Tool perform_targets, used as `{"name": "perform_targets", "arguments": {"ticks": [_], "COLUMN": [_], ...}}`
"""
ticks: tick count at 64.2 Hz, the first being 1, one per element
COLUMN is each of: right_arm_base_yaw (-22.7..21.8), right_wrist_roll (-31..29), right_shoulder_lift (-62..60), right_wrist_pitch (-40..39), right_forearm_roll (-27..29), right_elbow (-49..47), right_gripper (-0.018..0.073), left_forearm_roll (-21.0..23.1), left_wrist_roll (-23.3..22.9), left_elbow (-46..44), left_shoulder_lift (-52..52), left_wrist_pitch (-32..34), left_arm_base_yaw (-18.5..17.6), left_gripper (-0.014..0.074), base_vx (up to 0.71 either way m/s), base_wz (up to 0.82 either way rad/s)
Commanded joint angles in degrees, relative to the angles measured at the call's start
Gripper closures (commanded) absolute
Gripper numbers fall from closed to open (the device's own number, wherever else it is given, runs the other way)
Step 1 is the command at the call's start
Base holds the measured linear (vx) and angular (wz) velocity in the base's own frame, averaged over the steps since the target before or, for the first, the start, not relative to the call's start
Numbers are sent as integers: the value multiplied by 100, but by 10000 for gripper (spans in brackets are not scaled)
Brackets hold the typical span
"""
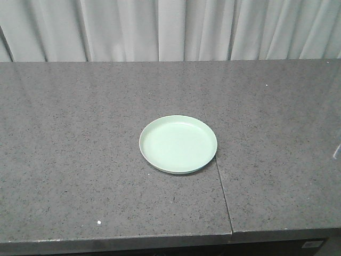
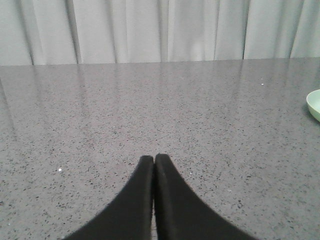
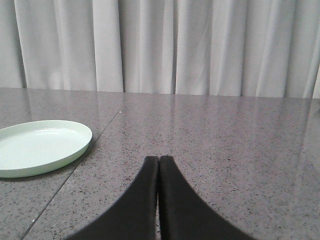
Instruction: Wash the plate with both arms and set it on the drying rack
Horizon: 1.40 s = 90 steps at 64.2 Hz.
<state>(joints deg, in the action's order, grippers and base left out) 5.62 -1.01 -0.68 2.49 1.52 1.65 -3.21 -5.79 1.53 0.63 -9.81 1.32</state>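
Note:
A round pale mint-green plate [image 1: 178,144] lies flat and empty on the dark speckled counter [image 1: 80,133], near its middle. In the left wrist view only the plate's rim [image 2: 315,104] shows at the right edge, far from my left gripper [image 2: 153,159], which is shut with nothing in it. The right wrist view has the plate [image 3: 40,146] at the left, apart from my right gripper [image 3: 158,160], also shut and holding nothing. Neither arm appears in the front view. The drying rack is out of view.
A thin seam [image 1: 221,181] runs across the counter just right of the plate. Pale curtains [image 1: 170,29] hang behind the counter's far edge. The counter's front edge [image 1: 117,240] lies at the bottom of the front view.

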Motion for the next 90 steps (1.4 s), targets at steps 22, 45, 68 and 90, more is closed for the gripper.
{"name": "perform_targets", "arguments": {"ticks": [22,45,68,90], "right_arm_base_yaw": [-16,-16,-16,-16], "right_wrist_roll": [4,-1,-340,-478], "right_shoulder_lift": [-61,-61,479,2102], "right_wrist_pitch": [-490,-1083,159,798], "right_forearm_roll": [-44,-85,-152,-152], "right_elbow": [104,81,-847,-1970], "right_gripper": [569,569,569,569], "left_forearm_roll": [52,52,52,52], "left_wrist_roll": [-16,-16,-16,-16], "left_elbow": [126,126,126,126], "left_shoulder_lift": [91,91,91,91], "left_wrist_pitch": [399,399,399,399], "left_arm_base_yaw": [-43,-43,-43,-43], "left_gripper": [602,602,602,602], "base_vx": [0,0,0,0], "base_wz": [0,0,0,0]}}
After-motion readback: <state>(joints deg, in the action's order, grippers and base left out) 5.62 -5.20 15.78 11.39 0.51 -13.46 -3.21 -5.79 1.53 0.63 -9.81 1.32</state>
